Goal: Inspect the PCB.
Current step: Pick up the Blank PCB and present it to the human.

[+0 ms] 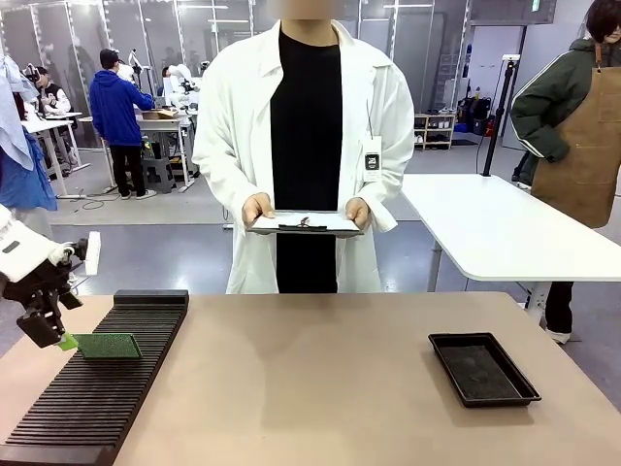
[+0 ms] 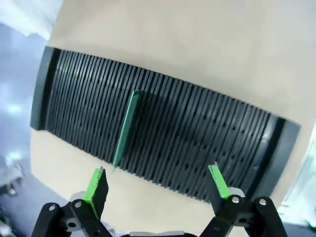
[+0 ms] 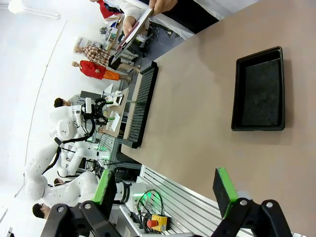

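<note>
The green PCB (image 1: 109,345) stands on edge in a slot of the black slotted rack (image 1: 97,398) at the table's left. In the left wrist view the PCB (image 2: 126,129) shows edge-on, upright in the rack (image 2: 207,143), a little ahead of my fingers. My left gripper (image 1: 58,335) hovers just off the board's left end, open (image 2: 156,173), with nothing between its green pads. My right gripper (image 3: 165,185) is open and empty above the bare tabletop, well away from the rack.
A shallow black tray (image 1: 482,368) lies at the table's right, also seen from the right wrist (image 3: 259,91). A person in a white coat stands at the far edge holding a clipboard (image 1: 304,223). A white table (image 1: 505,228) stands behind at the right.
</note>
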You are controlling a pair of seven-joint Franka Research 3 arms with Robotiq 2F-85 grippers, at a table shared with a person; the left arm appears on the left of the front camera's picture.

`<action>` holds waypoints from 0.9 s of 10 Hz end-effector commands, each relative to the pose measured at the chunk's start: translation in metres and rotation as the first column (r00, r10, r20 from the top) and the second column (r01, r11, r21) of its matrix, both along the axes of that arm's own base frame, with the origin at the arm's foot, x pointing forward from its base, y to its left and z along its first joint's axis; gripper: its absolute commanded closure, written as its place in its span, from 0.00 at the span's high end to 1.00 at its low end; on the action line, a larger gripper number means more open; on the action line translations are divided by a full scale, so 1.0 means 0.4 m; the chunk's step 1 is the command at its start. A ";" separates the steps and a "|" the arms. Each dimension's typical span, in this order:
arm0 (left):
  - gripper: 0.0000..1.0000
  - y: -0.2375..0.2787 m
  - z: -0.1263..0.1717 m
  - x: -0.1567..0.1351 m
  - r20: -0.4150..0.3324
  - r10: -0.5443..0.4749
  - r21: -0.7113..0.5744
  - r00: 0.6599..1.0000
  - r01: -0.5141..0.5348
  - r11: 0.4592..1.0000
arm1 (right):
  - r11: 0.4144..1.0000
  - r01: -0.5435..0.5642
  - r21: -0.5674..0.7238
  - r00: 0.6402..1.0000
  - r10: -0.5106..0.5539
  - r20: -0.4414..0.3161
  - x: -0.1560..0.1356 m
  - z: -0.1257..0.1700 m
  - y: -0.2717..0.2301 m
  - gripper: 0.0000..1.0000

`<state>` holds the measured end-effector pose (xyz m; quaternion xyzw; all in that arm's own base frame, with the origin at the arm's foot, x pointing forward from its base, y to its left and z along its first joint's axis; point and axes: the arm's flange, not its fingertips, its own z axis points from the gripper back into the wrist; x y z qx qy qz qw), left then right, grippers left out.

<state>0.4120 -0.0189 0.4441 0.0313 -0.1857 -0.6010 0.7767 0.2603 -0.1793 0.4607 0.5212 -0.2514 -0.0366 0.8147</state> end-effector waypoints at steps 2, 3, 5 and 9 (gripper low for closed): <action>1.00 0.032 -0.064 0.071 0.065 -0.184 0.044 0.981 0.182 0.982 | 1.000 -0.001 0.005 1.000 0.001 0.015 -0.001 0.004 -0.001 1.00; 1.00 0.036 -0.082 0.087 0.079 -0.204 0.083 0.976 0.197 0.977 | 1.000 -0.001 0.005 1.000 0.001 0.015 -0.001 0.004 -0.001 1.00; 1.00 0.041 -0.109 0.122 0.059 -0.224 0.131 0.973 0.215 0.968 | 1.000 -0.001 0.005 1.000 0.001 0.015 -0.001 0.004 -0.001 1.00; 1.00 0.039 -0.166 0.202 -0.017 -0.187 0.221 0.982 0.186 0.957 | 1.000 -0.001 0.005 1.000 0.001 0.015 -0.001 0.004 -0.001 1.00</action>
